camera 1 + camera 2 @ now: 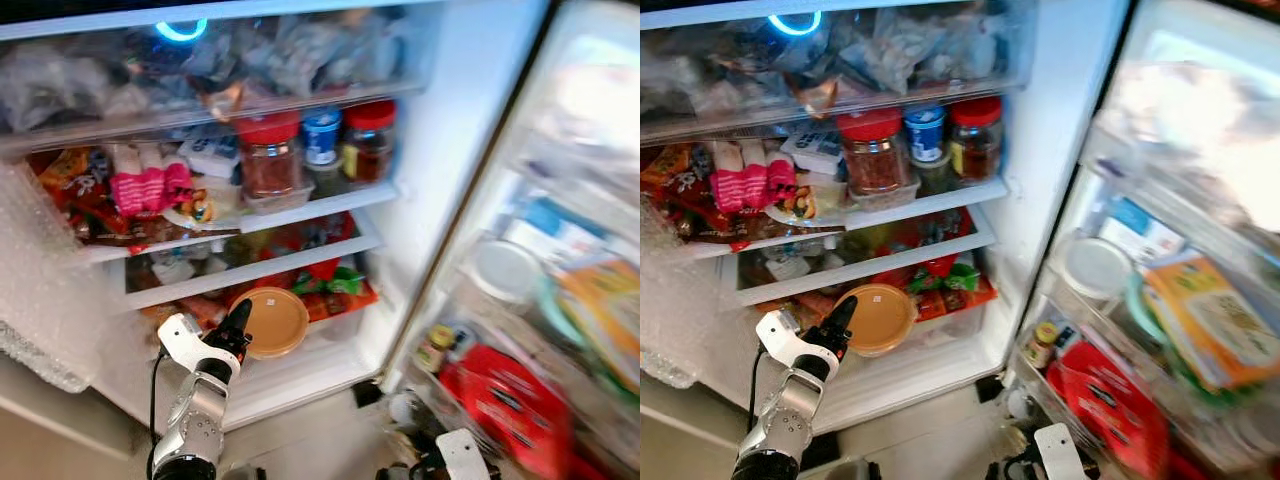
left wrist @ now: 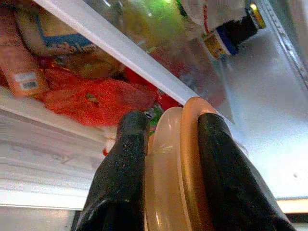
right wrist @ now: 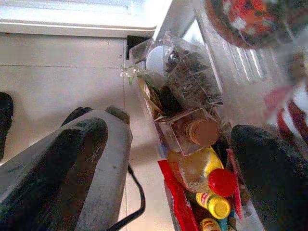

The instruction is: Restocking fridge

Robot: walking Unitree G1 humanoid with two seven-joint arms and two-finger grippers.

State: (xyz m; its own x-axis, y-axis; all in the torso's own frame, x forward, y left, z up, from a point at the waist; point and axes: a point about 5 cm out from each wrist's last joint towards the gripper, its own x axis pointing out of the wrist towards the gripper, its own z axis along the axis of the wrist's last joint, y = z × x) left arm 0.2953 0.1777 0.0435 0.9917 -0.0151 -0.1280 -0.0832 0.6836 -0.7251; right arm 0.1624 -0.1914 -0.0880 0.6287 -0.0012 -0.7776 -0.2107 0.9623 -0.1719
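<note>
My left gripper point(image 1: 238, 325) is raised to the open fridge's lowest level and is shut on a round tan lidded container point(image 1: 274, 322). The left wrist view has the container point(image 2: 174, 163) edge-on between the two black fingers point(image 2: 120, 183), tilted on its side, in front of red net bags under a white shelf edge. Whether it rests on anything I cannot tell. My right gripper point(image 3: 168, 132) hangs low by the fridge door, open with nothing between its fingers; its arm point(image 1: 462, 455) is at the bottom of the left eye view.
Fridge shelves point(image 1: 310, 208) above hold red-lidded jars point(image 1: 270, 155), a blue-lidded tub point(image 1: 321, 135) and a pink pack point(image 1: 148, 188). Red and green packets point(image 1: 335, 285) lie beside the container. The open door point(image 1: 560, 300) on the right carries crowded bins; its lowest bin holds bottles point(image 3: 214, 202).
</note>
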